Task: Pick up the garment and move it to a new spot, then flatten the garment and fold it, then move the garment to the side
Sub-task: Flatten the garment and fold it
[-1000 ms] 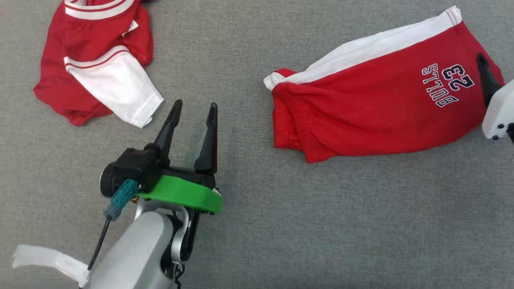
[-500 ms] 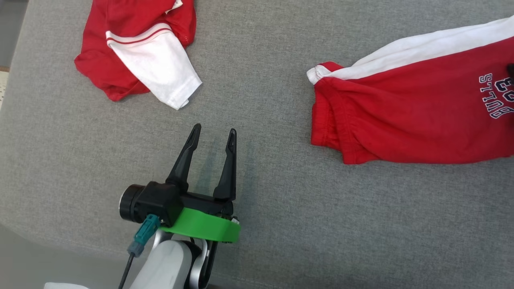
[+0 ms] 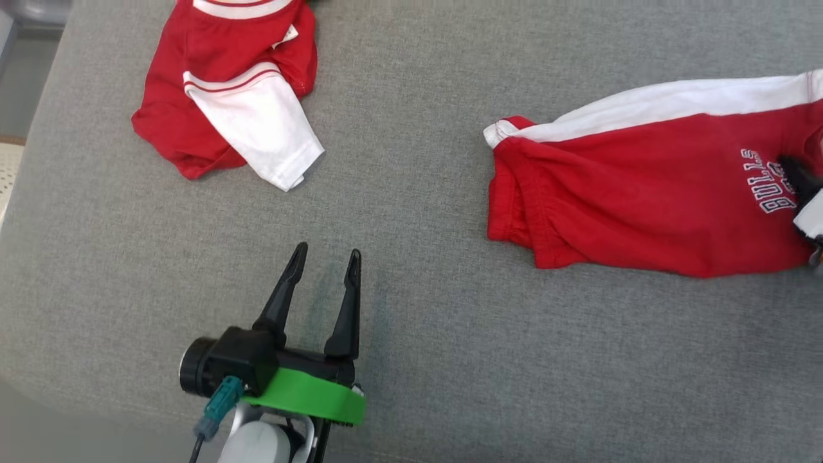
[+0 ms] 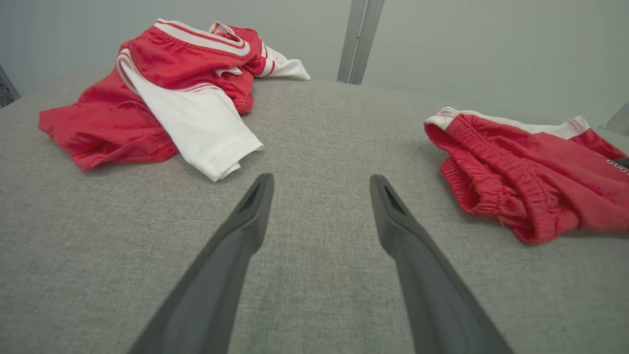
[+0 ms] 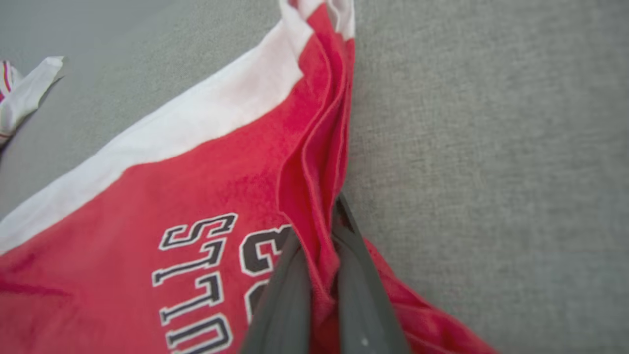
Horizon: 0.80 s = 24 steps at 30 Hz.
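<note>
As my right hand [image 5: 319, 221] clamps a bunched leg edge of the red shorts [image 3: 643, 206] lying on the right of the surface [image 3: 418, 360], left hand [image 3: 326, 257] spread empty, I expect soft, light, limp cloth.

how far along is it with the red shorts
Barely started. Done: the right gripper has its jaws shut on a pinched fold of the red shorts beside the print. In hand: that grasp, shorts mostly on the grey surface. The left gripper hangs open, apart. To do: lifting, moving, flattening, folding, setting aside.
</note>
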{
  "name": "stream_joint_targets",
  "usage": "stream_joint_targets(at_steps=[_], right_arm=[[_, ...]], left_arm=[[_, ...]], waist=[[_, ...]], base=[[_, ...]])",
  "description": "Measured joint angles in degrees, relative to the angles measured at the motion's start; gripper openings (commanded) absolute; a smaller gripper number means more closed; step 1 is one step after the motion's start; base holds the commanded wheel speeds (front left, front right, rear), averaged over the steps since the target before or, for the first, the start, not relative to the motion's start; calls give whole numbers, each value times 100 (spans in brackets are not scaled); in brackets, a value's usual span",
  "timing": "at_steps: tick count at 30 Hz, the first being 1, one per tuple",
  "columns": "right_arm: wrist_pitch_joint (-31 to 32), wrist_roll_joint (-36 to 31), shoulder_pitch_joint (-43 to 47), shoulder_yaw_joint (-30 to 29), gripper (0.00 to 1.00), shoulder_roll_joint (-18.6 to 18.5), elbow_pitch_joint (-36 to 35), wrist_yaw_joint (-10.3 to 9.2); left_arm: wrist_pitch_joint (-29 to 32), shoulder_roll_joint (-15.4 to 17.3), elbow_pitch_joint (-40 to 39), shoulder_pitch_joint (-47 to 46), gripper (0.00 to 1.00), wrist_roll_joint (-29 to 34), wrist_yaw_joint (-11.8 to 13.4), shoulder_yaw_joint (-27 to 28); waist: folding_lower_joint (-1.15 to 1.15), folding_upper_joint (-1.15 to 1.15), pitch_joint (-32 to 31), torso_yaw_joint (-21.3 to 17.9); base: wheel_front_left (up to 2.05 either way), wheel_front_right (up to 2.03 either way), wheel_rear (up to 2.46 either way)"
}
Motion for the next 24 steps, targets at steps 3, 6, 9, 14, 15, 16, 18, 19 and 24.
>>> stream_joint_targets(at_steps=[3, 6, 9, 14, 15, 16, 18, 19, 24], right_arm=[[-93, 371, 334, -297, 0, 171, 64, 4], [-183, 621, 756, -692, 0, 192, 85, -1], [-323, 620, 1048, -1154, 0, 98, 131, -4], [-583, 164, 1126, -1828, 0, -245, 204, -8], [-638, 60, 1104, -1961, 0, -314, 185, -9], [-645, -19, 1070, -2024, 0, -359, 164, -9], [-641, -159, 893, -2069, 0, -375, 23, -9], [-608, -204, 799, -2003, 0, -337, -83, -9], [-506, -274, 401, -1343, 0, 413, -527, -9]], left_arm=[[1, 0, 65, 282, 100, 47, -32, 146], [0, 0, 69, 502, 100, 101, -85, 266], [-1, -2, 42, 638, 100, 176, -153, 381], [-1, -1, 23, 774, 100, 193, -232, 416], [-1, -2, 22, 790, 100, 161, -234, 407], [-1, -2, 22, 797, 100, 146, -235, 392], [-7, -2, 37, 831, 100, 51, -235, 338], [-7, -2, 51, 852, 100, 10, -234, 303], [-7, -2, 103, 875, 100, -90, -147, 167]], waist=[[0, 0, -238, -140], [0, 0, -515, -322], [0, 0, -729, -526], [0, 0, -909, -787], [0, 1, -933, -819], [0, 0, -948, -834], [-1, 0, -970, -839], [0, 0, -974, -828], [0, 0, -1030, -831]], base=[[0, 0, 0], [0, 0, 0], [0, 0, 0], [0, 0, 0], [0, 0, 0], [0, 0, 0], [0, 0, 0], [0, 0, 0], [0, 0, 0]])
